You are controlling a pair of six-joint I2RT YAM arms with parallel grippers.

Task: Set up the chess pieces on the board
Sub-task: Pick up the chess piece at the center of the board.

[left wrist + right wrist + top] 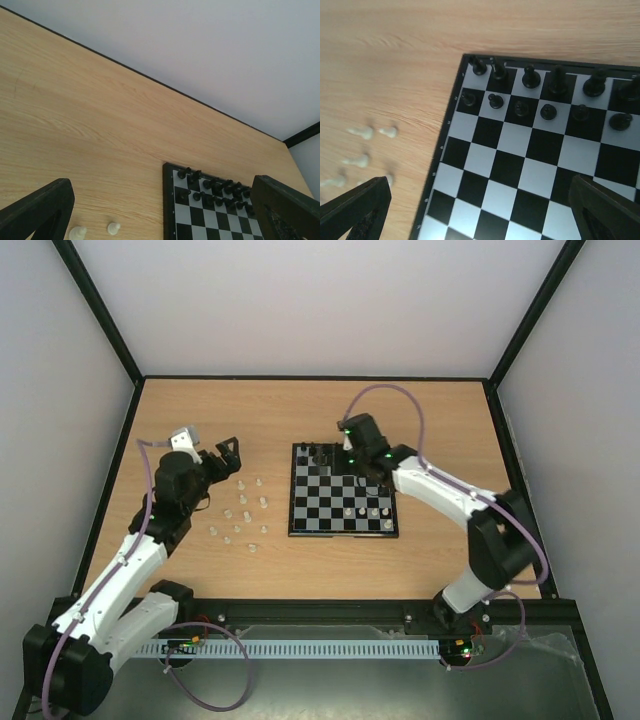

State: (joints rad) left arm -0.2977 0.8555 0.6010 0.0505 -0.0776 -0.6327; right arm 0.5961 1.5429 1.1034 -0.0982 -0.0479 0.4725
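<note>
Left arm (130, 560) stretches forward over the table (440, 440), its gripper (224, 458) hanging empty, fingers spread wide, above loose white pieces (243, 512) scattered left of the board (320, 515). Right arm (450, 495) bends inward, its gripper (348, 450) likewise agape and empty over the far rows of black pieces (318, 452); a few white pieces stand on the board's near-right squares
</note>
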